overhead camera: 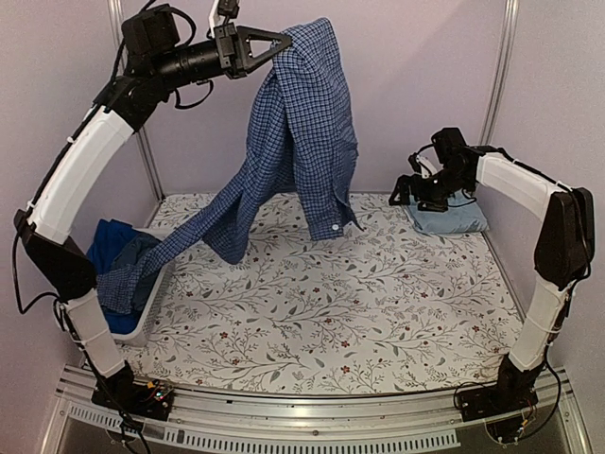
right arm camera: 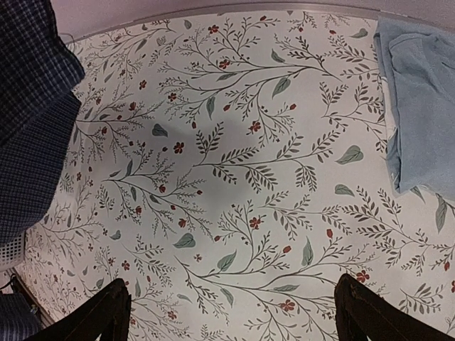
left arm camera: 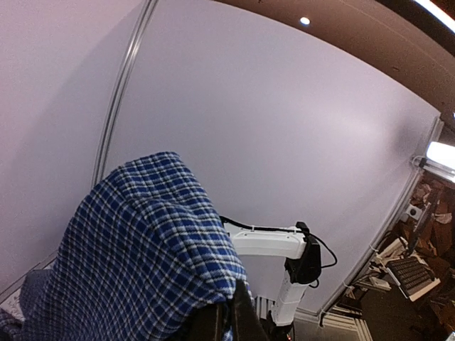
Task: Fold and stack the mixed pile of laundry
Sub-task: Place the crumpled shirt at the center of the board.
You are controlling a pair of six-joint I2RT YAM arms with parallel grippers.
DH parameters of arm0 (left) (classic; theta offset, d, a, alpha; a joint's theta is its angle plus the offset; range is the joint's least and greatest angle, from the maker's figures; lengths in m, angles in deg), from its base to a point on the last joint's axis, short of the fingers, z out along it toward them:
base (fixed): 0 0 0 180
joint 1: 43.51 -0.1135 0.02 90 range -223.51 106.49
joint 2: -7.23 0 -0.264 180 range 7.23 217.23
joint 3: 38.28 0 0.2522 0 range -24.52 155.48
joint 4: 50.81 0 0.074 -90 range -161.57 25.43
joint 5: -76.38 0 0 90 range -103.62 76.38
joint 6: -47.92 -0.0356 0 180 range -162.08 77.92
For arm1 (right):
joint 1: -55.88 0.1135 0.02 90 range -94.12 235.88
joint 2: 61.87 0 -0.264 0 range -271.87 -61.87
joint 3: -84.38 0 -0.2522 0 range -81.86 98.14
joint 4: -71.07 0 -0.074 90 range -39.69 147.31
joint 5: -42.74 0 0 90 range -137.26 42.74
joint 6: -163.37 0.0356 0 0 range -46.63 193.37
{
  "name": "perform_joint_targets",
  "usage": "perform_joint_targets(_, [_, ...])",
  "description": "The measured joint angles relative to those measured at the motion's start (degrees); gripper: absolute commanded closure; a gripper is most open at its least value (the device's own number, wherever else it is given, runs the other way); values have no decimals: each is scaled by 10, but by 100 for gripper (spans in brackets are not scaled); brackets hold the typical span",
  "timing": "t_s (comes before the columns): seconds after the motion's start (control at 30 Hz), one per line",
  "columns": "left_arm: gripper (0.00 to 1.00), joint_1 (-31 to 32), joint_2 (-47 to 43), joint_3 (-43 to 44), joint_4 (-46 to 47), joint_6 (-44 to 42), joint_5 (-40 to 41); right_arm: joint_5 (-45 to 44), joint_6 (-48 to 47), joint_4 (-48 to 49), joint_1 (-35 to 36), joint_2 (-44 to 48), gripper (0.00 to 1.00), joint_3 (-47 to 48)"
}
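High above the table [overhead camera: 378, 303], left gripper [overhead camera: 276, 43] pinches the checked shirt [overhead camera: 304, 123], likely to hang it straight; right gripper [right arm camera: 231, 312] jaws stand spread.

Even soft light; sharp focus; ceiling lamp [left arm camera: 304, 20] glares; wide-angle bending at edges.

Checked shirt [overhead camera: 302, 123] hanging high from the clamped left gripper [overhead camera: 282, 40], curtaining the back centre. Its sleeve is trailing down-left into the white basket [overhead camera: 149, 307], blocking the left edge. Folded light-blue shirt [overhead camera: 463, 218] is occupying the back right corner, with the right gripper [right arm camera: 238, 318] hovering just beside it, jaws spread wide. Table [overhead camera: 378, 312] middle and front are lying open for passing. Walls [overhead camera: 416, 76] are closing off back and sides.
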Motion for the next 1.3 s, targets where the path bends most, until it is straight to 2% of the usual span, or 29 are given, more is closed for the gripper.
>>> perform_joint_targets(0.1, [100, -2, -12, -42, 51, 17, -24, 0, 0, 1, 0, 0, 1, 0])
perform_joint_targets(0.2, [100, -25, -59, -167, 111, 49, -55, 0, 0, 3, 0, 2, 1, -3])
perform_joint_targets(0.27, [100, -57, -106, -290, 159, 74, -76, 0, 0, 5, -1, 3, 1, -8])
perform_joint_targets(0.33, [100, -77, -124, -348, 156, 75, -84, 3, -1, 6, -1, 5, 1, -15])
perform_joint_targets(0.43, [100, -81, -111, -360, 125, 56, -88, 19, -3, 14, -1, 7, 1, -27])
perform_joint_targets(0.53, [100, -36, -62, -289, 81, 29, -99, 40, -5, 29, -1, 12, 1, -39])
perform_joint_targets(0.67, [100, 49, 67, -78, 31, -9, -100, 57, -7, 42, -5, 16, 1, -40])
perform_joint_targets(0.77, [100, 103, 152, 32, 51, -3, -111, 71, -4, 47, -17, 17, 1, -41])
perform_joint_targets(0.97, [100, 175, 293, 127, 160, 73, -134, 85, 4, 59, -58, 33, 1, -72])
perform_joint_targets(1.1, [100, 188, 319, 118, 179, 102, -128, 92, 4, 59, -68, 41, 1, -82])
perform_joint_targets(1.13, [92, 185, 318, 115, 174, 103, -122, 97, 3, 59, -68, 42, 1, -82])
perform_joint_targets(1.17, [74, 181, 315, 110, 159, 95, -111, 102, 2, 59, -68, 42, 1, -81])
perform_joint_targets(1.23, [33, 171, 295, 81, 94, 55, -65, 112, -3, 54, -66, 42, 1, -75])
perform_joint_targets(1.27, [5, 165, 275, 52, 46, 26, -31, 118, -6, 50, -65, 42, 1, -71])
perform_joint_targets(1.3, [1, 160, 256, 23, 9, 2, 1, 123, -9, 46, -65, 42, 1, -64])
